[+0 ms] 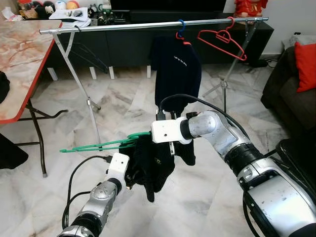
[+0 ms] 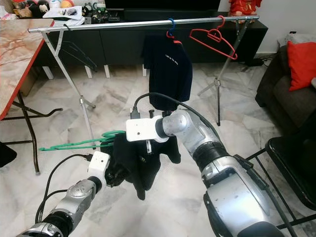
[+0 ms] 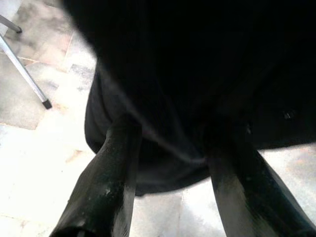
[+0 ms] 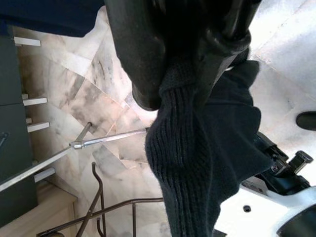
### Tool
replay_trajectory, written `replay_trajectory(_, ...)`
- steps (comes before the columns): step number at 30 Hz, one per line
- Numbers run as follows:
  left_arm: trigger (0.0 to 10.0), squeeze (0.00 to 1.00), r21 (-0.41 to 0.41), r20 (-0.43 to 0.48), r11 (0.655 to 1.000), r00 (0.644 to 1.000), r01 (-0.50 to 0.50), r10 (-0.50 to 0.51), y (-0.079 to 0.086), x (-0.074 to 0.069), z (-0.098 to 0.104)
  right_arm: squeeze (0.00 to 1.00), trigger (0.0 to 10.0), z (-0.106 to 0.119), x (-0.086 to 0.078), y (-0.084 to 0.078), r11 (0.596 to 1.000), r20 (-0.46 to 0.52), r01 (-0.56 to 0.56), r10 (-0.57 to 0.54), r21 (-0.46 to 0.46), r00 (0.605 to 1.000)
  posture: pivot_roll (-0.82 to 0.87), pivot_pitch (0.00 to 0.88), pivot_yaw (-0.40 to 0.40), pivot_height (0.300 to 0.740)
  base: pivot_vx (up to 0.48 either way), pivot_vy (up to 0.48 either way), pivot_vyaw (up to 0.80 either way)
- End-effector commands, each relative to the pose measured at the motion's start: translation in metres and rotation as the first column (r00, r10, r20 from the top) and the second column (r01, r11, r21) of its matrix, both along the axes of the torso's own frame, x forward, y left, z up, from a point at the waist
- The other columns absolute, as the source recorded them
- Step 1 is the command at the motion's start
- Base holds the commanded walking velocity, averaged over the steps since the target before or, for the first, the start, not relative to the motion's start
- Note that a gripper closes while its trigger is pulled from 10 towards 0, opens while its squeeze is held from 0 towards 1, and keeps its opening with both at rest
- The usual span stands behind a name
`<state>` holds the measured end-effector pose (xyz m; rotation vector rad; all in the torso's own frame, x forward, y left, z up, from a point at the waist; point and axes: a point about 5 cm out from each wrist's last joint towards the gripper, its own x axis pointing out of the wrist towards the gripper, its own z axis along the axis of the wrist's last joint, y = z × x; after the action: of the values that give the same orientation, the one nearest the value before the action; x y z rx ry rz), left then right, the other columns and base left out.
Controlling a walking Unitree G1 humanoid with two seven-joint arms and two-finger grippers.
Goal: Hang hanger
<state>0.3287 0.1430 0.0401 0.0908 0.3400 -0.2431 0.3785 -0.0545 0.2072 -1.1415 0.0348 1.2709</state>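
A green hanger lies nearly level at chest height, its long end pointing to my left. A black knit garment hangs bunched from its right end. My right gripper reaches in from the right and is shut on the top of the garment, next to the hanger. My left gripper comes up from below and presses into the garment's lower left side. The metal clothes rail runs across the room behind, well above and beyond the hanger.
On the rail hang a dark blue shirt on a blue hanger and a bare red hanger. The rail's slanted legs stand on the marble floor. A marble-top table is at left, a sofa with a red cushion at right.
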Motion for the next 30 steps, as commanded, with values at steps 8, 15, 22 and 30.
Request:
replay_trajectory(8, 10.0, 0.0, 0.061, -0.056, 0.993, 0.993, -0.1, 0.103, 0.009, -0.004, -0.01, 0.0, 0.0, 0.016, -0.001, 0.008, 0.998, 0.034, -0.03, 0.029, 0.047, 0.999, -0.03, 0.123, -0.041, 0.74, 0.0, 0.0, 0.0)
replay_trajectory(15, 0.0, 0.0, 0.059, -0.084, 0.992, 0.989, -0.114, 0.118, 0.011, -0.007, -0.015, 0.0, 0.0, 0.016, -0.001, 0.007, 0.998, 0.033, -0.031, 0.029, 0.05, 0.999, -0.03, 0.124, -0.039, 0.74, 0.0, 0.0, 0.0)
replay_trajectory(22, 0.0, 0.0, 0.035, -0.077, 0.994, 0.992, -0.1, 0.103, 0.009, -0.007, -0.014, 0.0, 0.0, 0.017, -0.001, 0.007, 0.998, 0.034, -0.026, 0.024, 0.056, 0.999, -0.03, 0.125, -0.037, 0.74, 0.0, 0.0, 0.0)
replay_trajectory(30, 0.0, 0.0, -0.006, -0.065, 0.995, 0.993, -0.103, 0.103, 0.007, -0.006, -0.013, 0.0, 0.0, 0.02, 0.0, 0.005, 0.997, 0.032, -0.016, 0.014, 0.069, 0.999, -0.03, 0.127, -0.037, 0.74, 0.0, 0.0, 0.0)
